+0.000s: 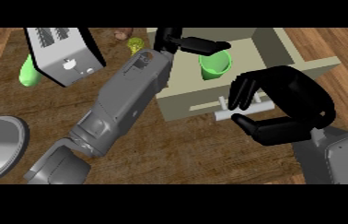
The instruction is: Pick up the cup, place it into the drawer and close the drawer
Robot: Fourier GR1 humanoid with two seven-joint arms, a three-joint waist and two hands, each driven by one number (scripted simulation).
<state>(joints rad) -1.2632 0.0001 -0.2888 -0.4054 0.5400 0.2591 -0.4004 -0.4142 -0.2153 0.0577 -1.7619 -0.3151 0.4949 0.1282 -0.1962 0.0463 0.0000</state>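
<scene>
We see the green cup [216,64] inside the open drawer [285,50], partly hidden behind our left hand [185,42]. That hand reaches over the drawer, its fingers just above the cup's rim; we cannot tell if they hold it. Our right hand [292,103] hangs near the drawer's white handle [224,112], fingers curled and holding nothing. Left of our left arm sits a toaster [62,55].
</scene>
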